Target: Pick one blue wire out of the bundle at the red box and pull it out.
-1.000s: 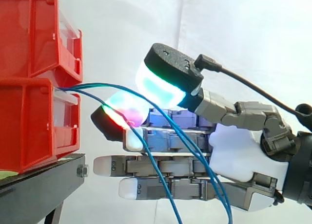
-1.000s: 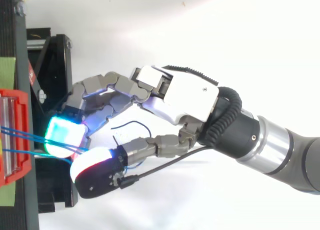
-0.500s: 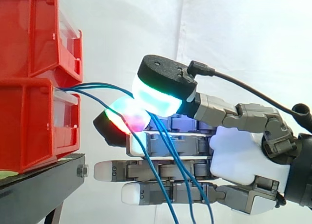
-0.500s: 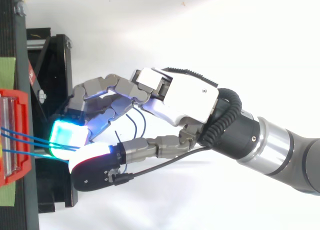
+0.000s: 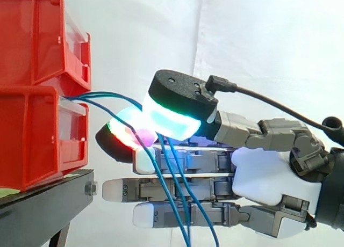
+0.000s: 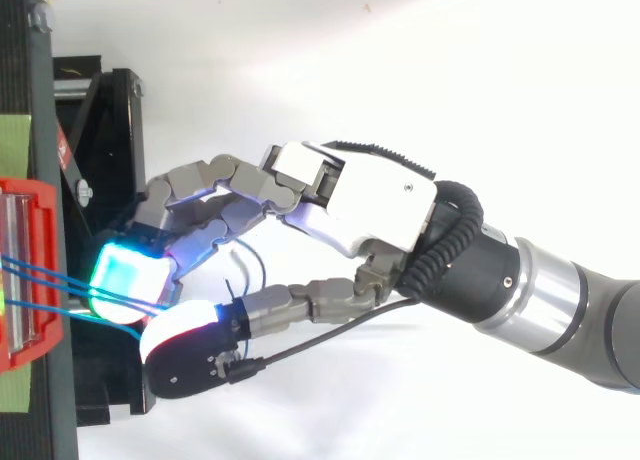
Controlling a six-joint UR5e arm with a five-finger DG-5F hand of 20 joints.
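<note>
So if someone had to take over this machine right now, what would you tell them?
Hand: thumb and a finger pinch the blue wires between their glowing pads, just in front of the lower red bin; the other fingers lie straight below.
Wires: they run out of that bin on the black stand, through the pinch, then hang down across the fingers.
Done: grasp made, though more than one wire seems caught.
Left: single out one wire and pull it clear.

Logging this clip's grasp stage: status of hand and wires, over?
Hand pinching blue wires between thumb and finger pads, beside red box. More than one wire caught. Nothing blocking.
</note>
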